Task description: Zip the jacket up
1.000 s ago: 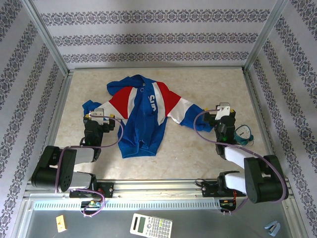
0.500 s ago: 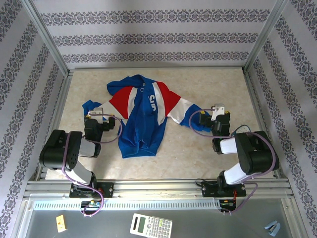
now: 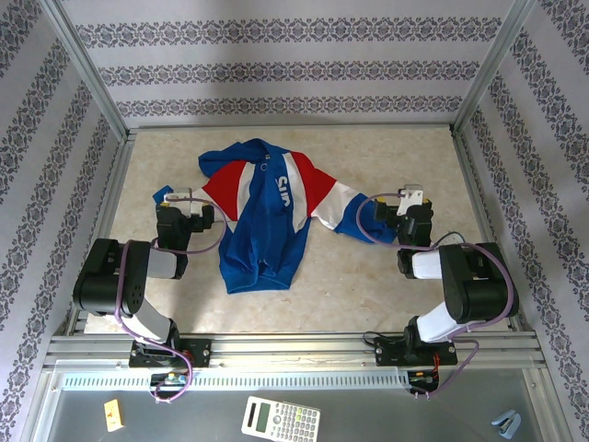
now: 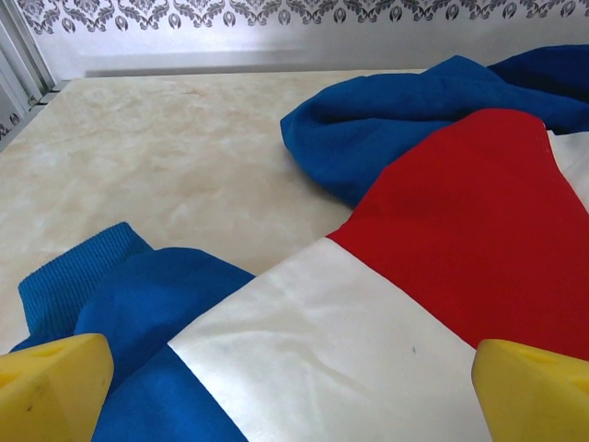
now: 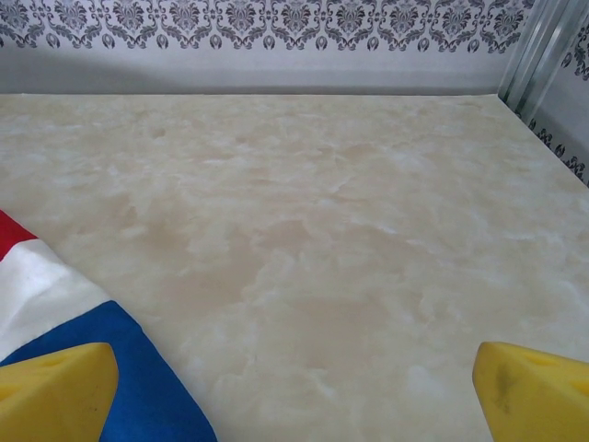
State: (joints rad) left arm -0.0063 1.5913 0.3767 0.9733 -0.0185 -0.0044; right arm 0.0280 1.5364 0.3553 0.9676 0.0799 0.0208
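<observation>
Marbled table point(image 3: 368, 276) holds the whole jacket point(image 3: 265, 230) overhead; wrist views catch its sleeves point(image 4: 304, 350).

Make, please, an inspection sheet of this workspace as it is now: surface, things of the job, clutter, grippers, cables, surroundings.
Surface: beige marbled table, no spill seen.
Job's things: jacket lies spread out, sleeves out to both sides; whether the zipper is closed cannot be told.
Clutter: calculator, small yellow item and grey-blue item lie below the front rail, off the table.
Grippers: left gripper has its fingers open, low over one sleeve; right gripper has its fingers open, with the other sleeve's end beside one finger.
Cables: purple cable loops at the left wrist and the right wrist.
Surroundings: patterned walls, metal frame posts.
</observation>
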